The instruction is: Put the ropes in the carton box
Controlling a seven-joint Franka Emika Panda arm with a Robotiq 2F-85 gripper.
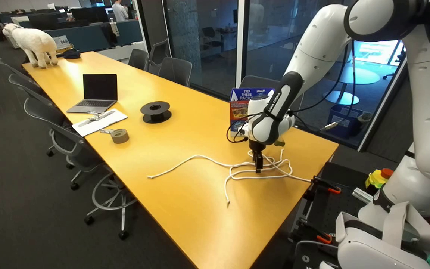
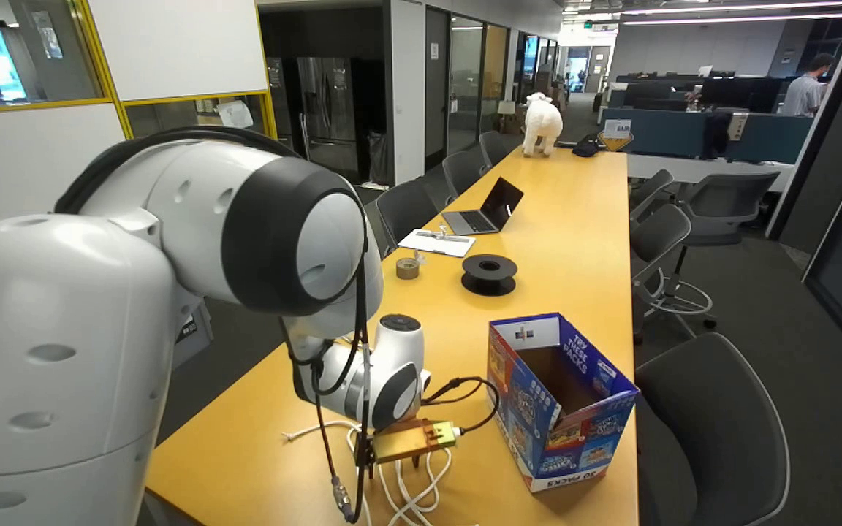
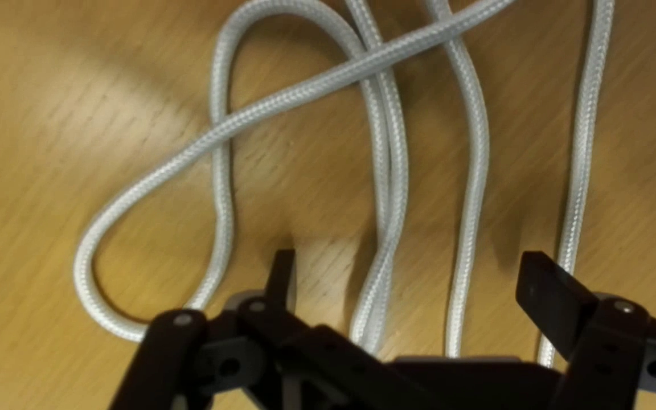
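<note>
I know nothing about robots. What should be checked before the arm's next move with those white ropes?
1. Jaws open: ok, they stand well apart.
2. White ropes between the jaws: ok, several lengths show there in the wrist view.
3. All rope inside that gap: not ok; a loop at the wrist view's left lies outside, and the rightmost length passes behind one jaw.
4. Jaws low enough to grip: cannot tell; contact with the table is unclear.
5. Carton box open on top: ok, its inside shows in an exterior view.
6. Ropes free of the clamp: cannot tell; one appears to reach it.
</note>
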